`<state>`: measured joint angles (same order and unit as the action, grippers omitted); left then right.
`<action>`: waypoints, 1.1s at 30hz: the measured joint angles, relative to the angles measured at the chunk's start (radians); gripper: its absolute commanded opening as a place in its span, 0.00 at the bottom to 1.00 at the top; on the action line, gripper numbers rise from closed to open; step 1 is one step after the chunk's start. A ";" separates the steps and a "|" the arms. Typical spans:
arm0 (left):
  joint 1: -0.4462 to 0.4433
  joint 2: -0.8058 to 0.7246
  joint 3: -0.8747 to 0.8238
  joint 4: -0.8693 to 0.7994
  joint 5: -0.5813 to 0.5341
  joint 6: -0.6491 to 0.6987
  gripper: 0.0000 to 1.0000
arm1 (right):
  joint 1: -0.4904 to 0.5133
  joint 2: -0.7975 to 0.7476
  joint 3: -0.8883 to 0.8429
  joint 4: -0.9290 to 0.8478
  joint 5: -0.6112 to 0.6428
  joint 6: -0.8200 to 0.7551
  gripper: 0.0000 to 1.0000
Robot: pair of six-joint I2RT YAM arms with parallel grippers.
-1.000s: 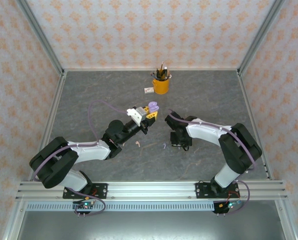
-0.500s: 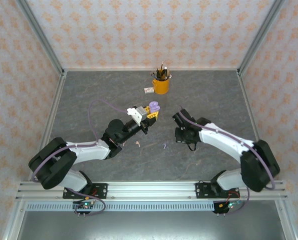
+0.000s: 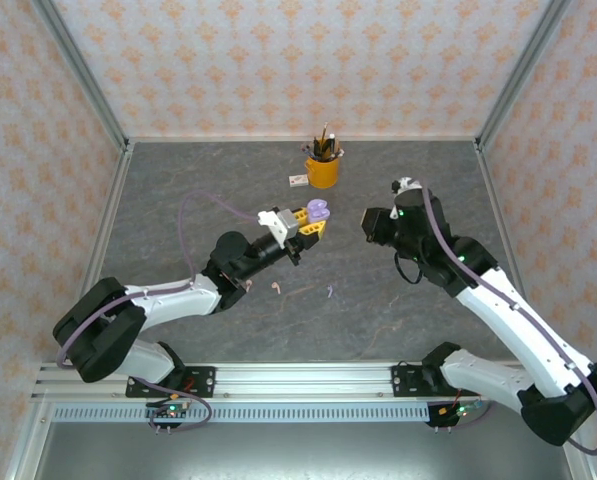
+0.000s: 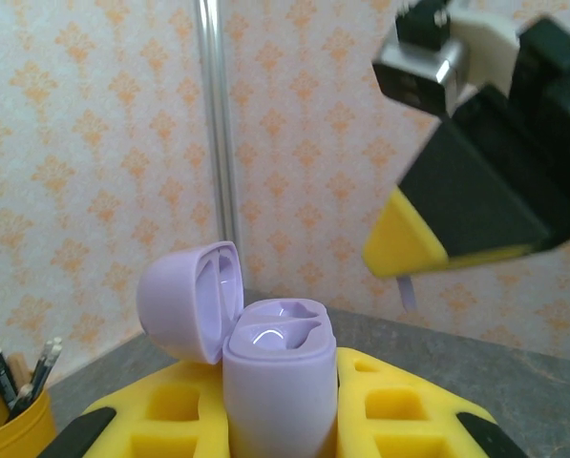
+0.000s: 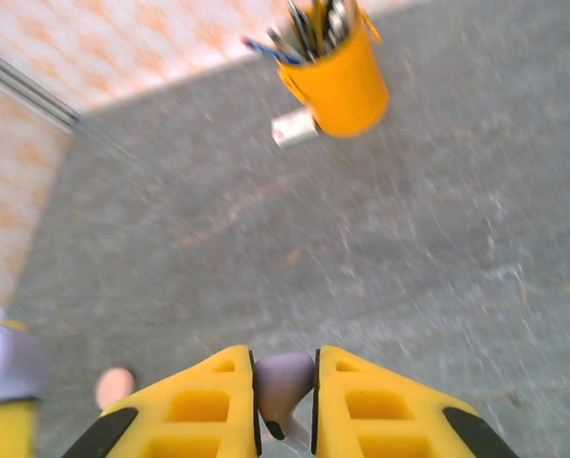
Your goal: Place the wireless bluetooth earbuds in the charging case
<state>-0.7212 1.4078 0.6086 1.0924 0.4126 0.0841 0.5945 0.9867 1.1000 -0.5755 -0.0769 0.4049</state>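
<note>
Wireless bluetooth earbuds, entry: one lilac earbud (image 5: 283, 378) sits pinched between the yellow fingers of the right gripper (image 5: 285, 384), stem pointing down; the jaws are clenched on it. In the top view the right gripper (image 3: 376, 224) is raised off the table (image 3: 178, 200), near the charging case (image 3: 318, 210) but apart from it.

The left gripper (image 4: 283, 425) clamps the lilac charging case (image 4: 280, 377) by its body, upright, with the lid (image 4: 184, 301) hinged open to the left; the two wells appear unfilled, though glare makes this uncertain.

A pink earbud (image 3: 276, 288) and a loose lilac earbud (image 3: 330, 292) lie on the table between the arms, well short of the case; a yellow pen cup (image 3: 322, 171) stands toward the back.

Step judged in hand: carrying the first lilac earbud across to the held case; insertion not yet begun.

The next move calls for bringing the earbud over one well, stem lined up with the socket, then lowering and letting go; the left arm should hold the case steady. Risk: a tiny part and a shallow pinch, so the earbud may twist or drop.
</note>
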 measured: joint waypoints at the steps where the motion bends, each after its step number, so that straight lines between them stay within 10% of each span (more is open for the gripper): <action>1: -0.002 -0.004 0.007 -0.006 0.005 0.005 0.00 | 0.000 -0.008 0.011 0.015 -0.002 -0.007 0.18; 33: -0.012 0.050 0.210 -0.117 0.086 0.102 0.00 | 0.000 -0.027 0.036 0.325 -0.318 -0.149 0.17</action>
<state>-0.7334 1.4578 0.8188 0.9752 0.4984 0.1860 0.5945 0.9600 1.1362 -0.2504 -0.3946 0.2558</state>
